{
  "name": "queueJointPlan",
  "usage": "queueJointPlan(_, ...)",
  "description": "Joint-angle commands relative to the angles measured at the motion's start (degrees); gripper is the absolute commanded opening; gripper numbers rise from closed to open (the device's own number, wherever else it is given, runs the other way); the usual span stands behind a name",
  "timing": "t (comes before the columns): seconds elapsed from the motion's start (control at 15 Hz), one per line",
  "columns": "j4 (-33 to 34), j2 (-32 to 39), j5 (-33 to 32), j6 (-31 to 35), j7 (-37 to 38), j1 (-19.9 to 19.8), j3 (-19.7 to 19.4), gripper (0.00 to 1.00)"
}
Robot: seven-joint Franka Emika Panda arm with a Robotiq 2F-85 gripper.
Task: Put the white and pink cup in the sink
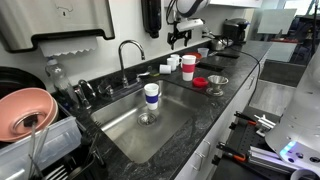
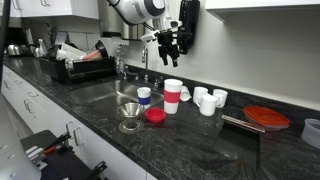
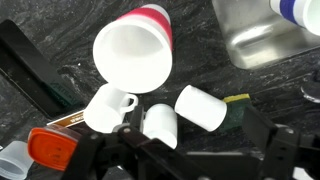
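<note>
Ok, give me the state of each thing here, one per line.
gripper: open, empty, above the counter.
white and pink cup: upright on the counter, not gripped.
blue-banded cup: upright in the sink.
small white cups: on the counter, untouched.
faucet: no water seen running.

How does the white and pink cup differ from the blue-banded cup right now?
The white and pink cup has a pinkish-red band; the blue-banded cup has a blue one. The white and pink cup stands on the dark countertop, the blue-banded cup inside the sink. Both are upright, white-bodied, similar in size.
</note>
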Motion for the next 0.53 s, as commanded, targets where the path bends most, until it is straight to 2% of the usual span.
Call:
queueJointPlan(0.0, 1.9, -0.1, -0.8, -2.5, 5.3, 1.2, -1.7, 1.0)
queueJointPlan(0.47, 1.3, 0.1, 0.2, -7.1, 12.2, 1.1, -2.1, 1.0)
